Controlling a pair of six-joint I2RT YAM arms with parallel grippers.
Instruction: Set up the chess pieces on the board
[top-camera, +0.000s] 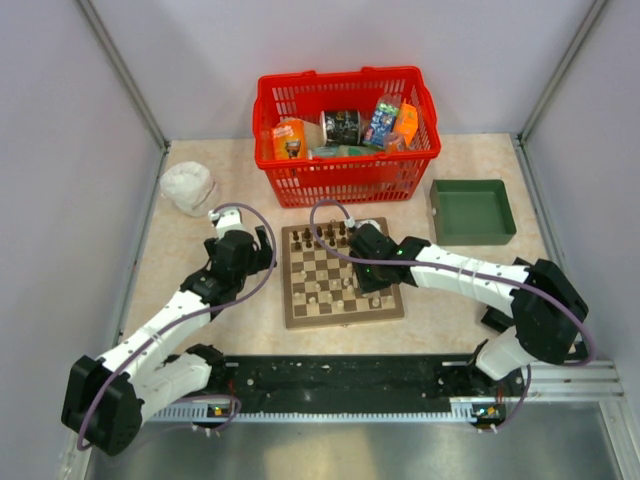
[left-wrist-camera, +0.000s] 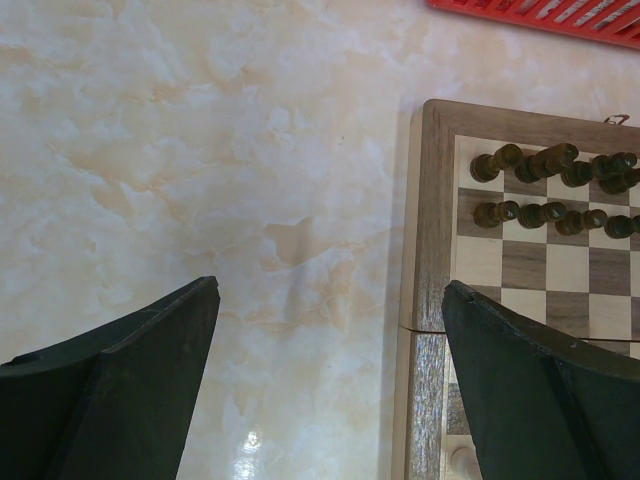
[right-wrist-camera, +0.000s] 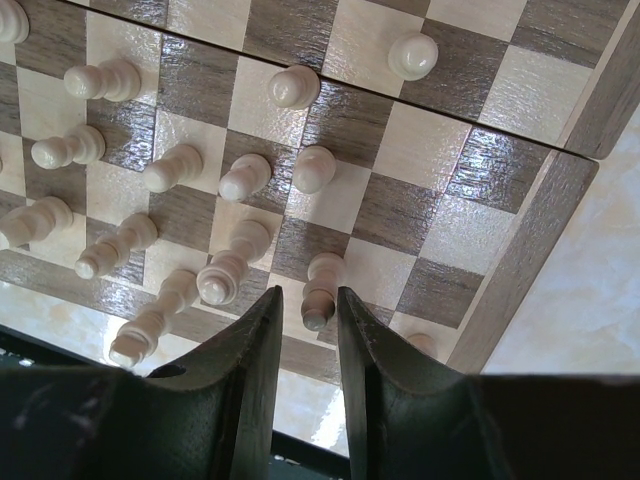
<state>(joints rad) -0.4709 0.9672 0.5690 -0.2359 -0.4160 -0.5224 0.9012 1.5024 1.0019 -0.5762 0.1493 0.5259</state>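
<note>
My right gripper is nearly closed, and its tips are closing around the head of a pale piece on the board, close to the near edge and towards the near right corner. From my wrist view I judge it not yet gripped, with a gap still beside the head. My left gripper is wide open and empty, hanging over the table just beside the board's left edge.

Most pale pieces are scattered over the near half, some of them leaning. The dark pieces sit in two rows at the far left corner.

These look like hard, smooth turned wood, very light and narrow at the base, so I expect one to topple at a nudge or squirt out of a grip on its rounded head. I would take hold lower, at the neck under the head, squarely from above. Another pale piece stands just beside my left finger, so any sideways shift risks knocking it.
</note>
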